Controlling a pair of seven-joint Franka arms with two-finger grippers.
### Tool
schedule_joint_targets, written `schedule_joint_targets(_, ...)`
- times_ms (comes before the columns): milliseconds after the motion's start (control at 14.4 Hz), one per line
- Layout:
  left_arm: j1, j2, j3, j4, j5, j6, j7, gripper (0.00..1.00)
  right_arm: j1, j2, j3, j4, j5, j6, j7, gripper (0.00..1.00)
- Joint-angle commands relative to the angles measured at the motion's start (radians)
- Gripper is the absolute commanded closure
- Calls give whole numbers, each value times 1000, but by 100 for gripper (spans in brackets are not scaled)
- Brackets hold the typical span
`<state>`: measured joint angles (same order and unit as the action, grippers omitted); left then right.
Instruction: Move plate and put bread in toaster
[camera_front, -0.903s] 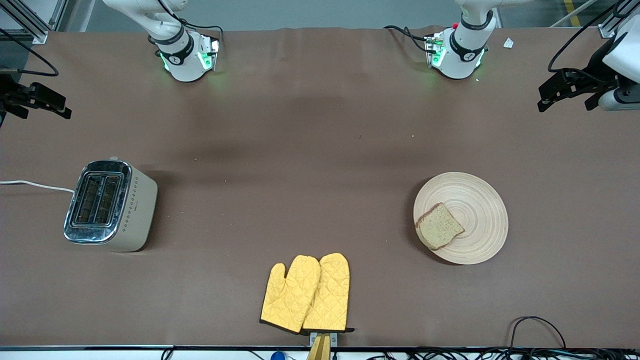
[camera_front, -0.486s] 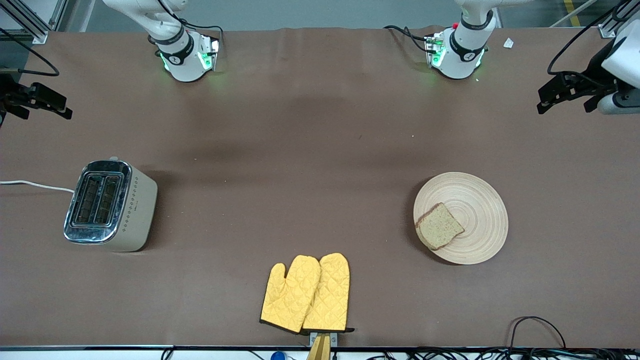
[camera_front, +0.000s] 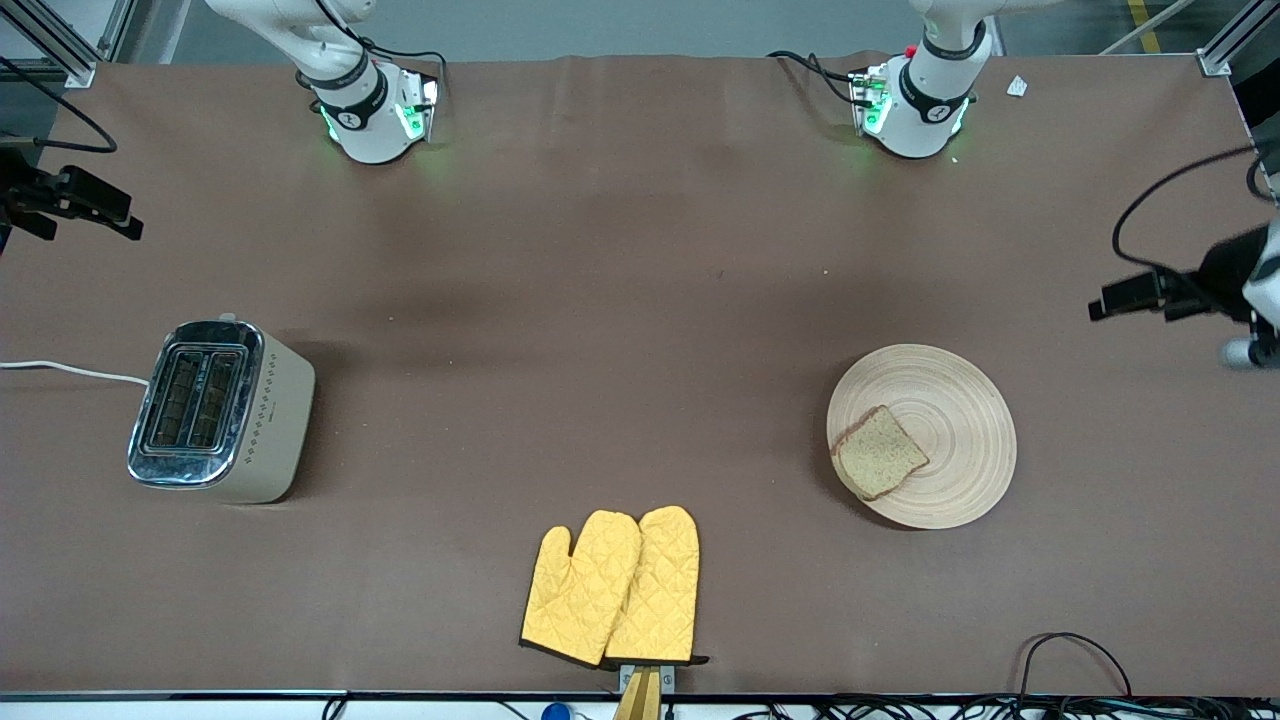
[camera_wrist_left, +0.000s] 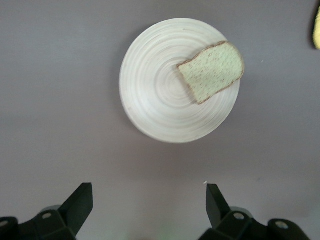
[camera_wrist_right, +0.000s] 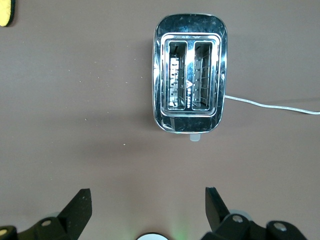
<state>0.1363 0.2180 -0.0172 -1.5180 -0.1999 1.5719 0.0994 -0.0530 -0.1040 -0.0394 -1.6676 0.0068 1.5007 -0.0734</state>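
A round, light-wood plate with ring grain sits on the brown counter toward the left arm's end, a square slice of brown speckled wholemeal bread lying flat on it and overlapping the rim on the side facing the toaster. The boxy beige two-slot toaster with chrome top stands well apart, toward the right arm's end, both slots showing empty. A pair of yellow quilted oven mitts lies between them, nearer the front camera.

The left gripper hangs over bare counter near the plate, jaws spread wide and holding nothing; the right gripper waits over the counter's edge above the toaster, jaws likewise wide and empty.

The risk: with the slice perched at the rim, a tilted or jerky plate move could slide it onto the counter, and the thin plate offers little edge to grasp.

Compared with the earlier frames, the left gripper has dropped lower in the front view, closer to the plate; everything on the counter is unmoved.
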Motion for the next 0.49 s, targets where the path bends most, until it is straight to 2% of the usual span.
schedule_joint_targets(0, 101, 148, 2, 45, -149, 39, 129, 0, 4, -17, 1, 5, 13, -2, -8, 0)
schedule_joint_targets(417, 247, 423, 2, 44, -416, 149, 412, 0, 16, -17, 0, 5, 13, -11, -8, 0)
